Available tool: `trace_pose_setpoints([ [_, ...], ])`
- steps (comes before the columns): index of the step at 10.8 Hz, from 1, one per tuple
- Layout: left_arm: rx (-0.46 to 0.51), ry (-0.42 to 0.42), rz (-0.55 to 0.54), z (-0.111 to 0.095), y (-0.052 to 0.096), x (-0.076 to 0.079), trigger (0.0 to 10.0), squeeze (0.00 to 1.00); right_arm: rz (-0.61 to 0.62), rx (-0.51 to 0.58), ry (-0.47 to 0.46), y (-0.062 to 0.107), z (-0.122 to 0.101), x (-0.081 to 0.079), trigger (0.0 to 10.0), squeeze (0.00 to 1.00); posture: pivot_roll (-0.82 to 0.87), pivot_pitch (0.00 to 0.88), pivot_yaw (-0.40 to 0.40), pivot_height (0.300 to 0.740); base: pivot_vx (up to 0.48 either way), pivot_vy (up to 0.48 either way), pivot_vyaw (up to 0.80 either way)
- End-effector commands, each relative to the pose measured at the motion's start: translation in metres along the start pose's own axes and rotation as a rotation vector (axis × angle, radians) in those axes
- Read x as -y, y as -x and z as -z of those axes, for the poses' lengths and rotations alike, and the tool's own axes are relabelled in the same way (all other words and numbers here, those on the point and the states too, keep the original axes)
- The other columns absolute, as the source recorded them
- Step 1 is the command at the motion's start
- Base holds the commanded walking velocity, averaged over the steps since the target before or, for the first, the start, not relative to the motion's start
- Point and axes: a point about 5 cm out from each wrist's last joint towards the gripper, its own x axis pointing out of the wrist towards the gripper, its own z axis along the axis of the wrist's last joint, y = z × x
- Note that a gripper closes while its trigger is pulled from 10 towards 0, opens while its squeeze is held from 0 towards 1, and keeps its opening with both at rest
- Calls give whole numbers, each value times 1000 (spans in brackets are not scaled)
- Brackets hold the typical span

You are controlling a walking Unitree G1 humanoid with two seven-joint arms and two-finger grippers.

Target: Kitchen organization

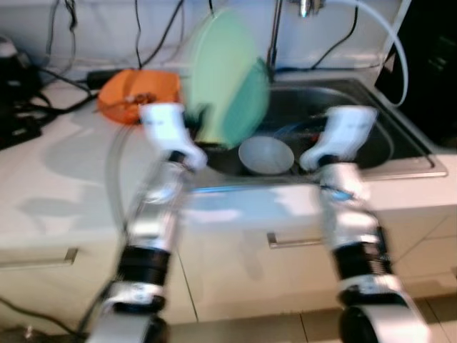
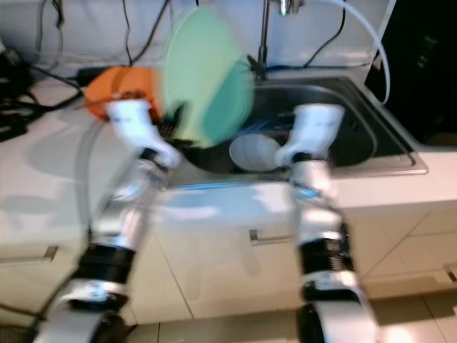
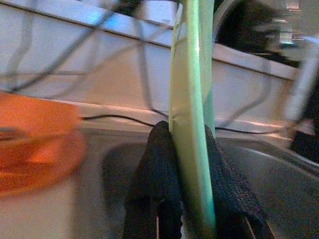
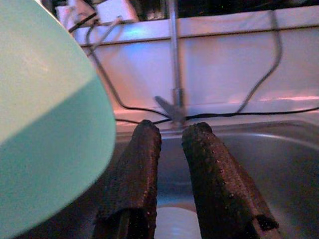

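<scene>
left gripper point(image 3: 192, 199) clamps a green plate point(image 1: 227, 75) upright over the sink point(image 1: 400, 153); right gripper point(image 4: 172, 174) hangs empty, fingers slightly apart, near a bowl point(image 1: 265, 154).

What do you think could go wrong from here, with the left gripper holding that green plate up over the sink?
1. The left gripper pinches the green plate only at its lower rim, on edge; it could pivot or slip and fall.
2. A fall would likely land in the sink on the white bowl below, possibly chipping either.
3. The faucet and hanging cables stand close behind the plate, so lifting or swinging it may snag them.
</scene>
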Motion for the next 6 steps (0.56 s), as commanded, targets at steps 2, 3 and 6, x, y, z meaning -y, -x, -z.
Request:
trace_pose_setpoints([
  [2, 51, 2, 48, -10, -4, 15, 10000, 0, 32, 7, 7, -1, -3, 11, 10000, 0, 87, 0, 35, 740, 319, 0, 0],
  [3, 52, 2, 49, -10, -4, 15, 10000, 0, 32, 7, 9, -1, -3, 11, 10000, 0, 88, 0, 32, 740, 322, 0, 0],
  [6, 54, 3, 49, -11, -4, 15, 10000, 0, 28, 5, 9, -1, -3, 10, 10000, 0, 88, 0, 32, 740, 320, 0, 0],
])
